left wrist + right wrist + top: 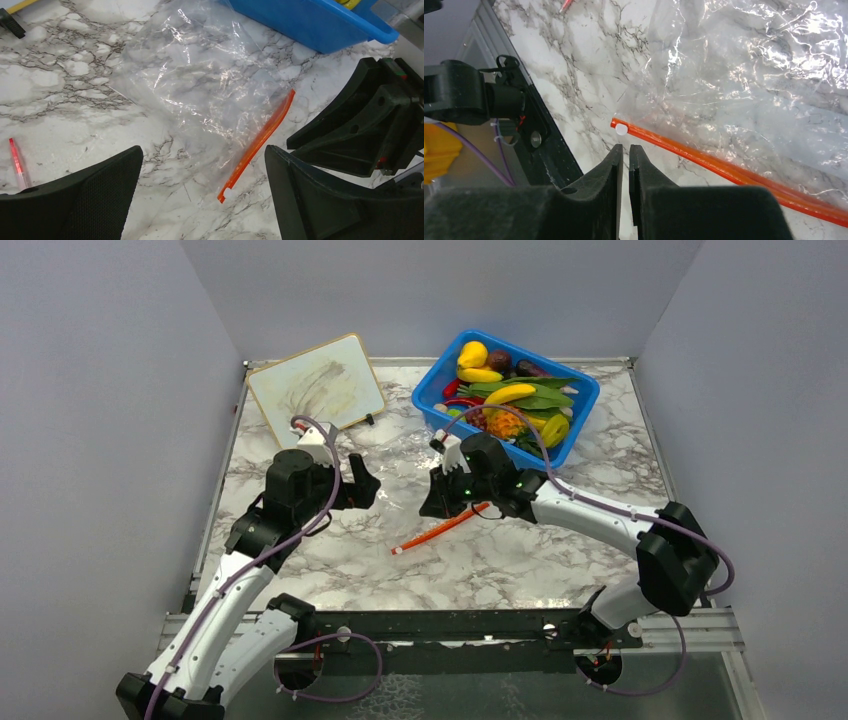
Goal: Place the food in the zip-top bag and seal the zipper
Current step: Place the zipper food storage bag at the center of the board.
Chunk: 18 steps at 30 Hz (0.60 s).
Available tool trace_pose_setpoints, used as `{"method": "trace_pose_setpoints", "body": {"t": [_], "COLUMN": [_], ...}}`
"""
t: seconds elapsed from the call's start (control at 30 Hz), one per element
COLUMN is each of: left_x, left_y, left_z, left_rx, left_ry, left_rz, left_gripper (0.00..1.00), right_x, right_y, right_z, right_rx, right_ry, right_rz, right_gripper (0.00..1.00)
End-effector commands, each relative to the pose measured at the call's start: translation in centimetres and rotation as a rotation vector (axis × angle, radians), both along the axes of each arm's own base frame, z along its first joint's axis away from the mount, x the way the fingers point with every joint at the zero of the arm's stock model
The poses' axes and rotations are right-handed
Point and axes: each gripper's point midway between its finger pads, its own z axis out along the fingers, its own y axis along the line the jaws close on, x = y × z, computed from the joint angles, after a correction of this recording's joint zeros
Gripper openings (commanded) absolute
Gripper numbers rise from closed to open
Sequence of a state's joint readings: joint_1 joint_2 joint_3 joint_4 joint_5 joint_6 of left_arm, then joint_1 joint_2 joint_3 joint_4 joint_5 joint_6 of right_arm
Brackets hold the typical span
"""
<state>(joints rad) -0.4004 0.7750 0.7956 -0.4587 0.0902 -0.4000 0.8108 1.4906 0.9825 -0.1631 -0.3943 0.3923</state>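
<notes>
Crinkly clear zip-top bag (200,85) lies on veined marble table (60,125).

The zip-top bag (200,85) is thin clear plastic, crinkled and glossy, catching white glints, and the table's veining shows through it. Its zipper (257,142) is a smooth orange-red plastic strip. The table (520,560) has a polished, marble-look surface, white with grey veins, giving soft reflections. At the far right, the blue bin (578,425) is smooth, slightly shiny plastic. The food (512,393) in it looks like bright moulded plastic. The left gripper (202,165) has matt black fingers (75,200) with a fine grainy texture. The right gripper (624,150) is also matt black.
</notes>
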Motion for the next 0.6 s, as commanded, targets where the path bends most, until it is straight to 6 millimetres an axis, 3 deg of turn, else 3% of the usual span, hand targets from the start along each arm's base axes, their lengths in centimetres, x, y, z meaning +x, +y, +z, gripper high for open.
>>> {"method": "trace_pose_setpoints", "body": {"t": [0.0, 0.13, 0.27, 0.33, 0.57], "left_x": [-0.3, -0.1, 0.2, 0.3, -0.3], "left_y": [-1.8, -2.7, -3.8, -4.3, -7.5], "left_z": [-0.8, -2.5, -3.8, -4.1, -5.2], "left_rx": [0.002, 0.04, 0.096, 0.132, 0.258], "left_ry": [0.027, 0.067, 0.096, 0.088, 0.009], "left_rz": [-0.124, -0.177, -0.23, -0.245, -0.371], "left_gripper": [0.93, 0.91, 0.91, 0.93, 0.97], "right_x": [-0.2, 0.2, 1.5, 1.9, 1.6], "right_y": [-1.3, -3.3, -6.0, -7.3, -11.3], "right_z": [1.0, 1.8, 4.0, 5.6, 10.4], "right_rx": [-0.003, -0.028, -0.042, -0.032, 0.076], "right_ry": [-0.018, -0.019, -0.091, -0.123, -0.186], "right_rz": [-0.067, -0.194, -0.352, -0.427, -0.609], "right_gripper": [0.31, 0.55, 0.7, 0.84, 1.0]}}
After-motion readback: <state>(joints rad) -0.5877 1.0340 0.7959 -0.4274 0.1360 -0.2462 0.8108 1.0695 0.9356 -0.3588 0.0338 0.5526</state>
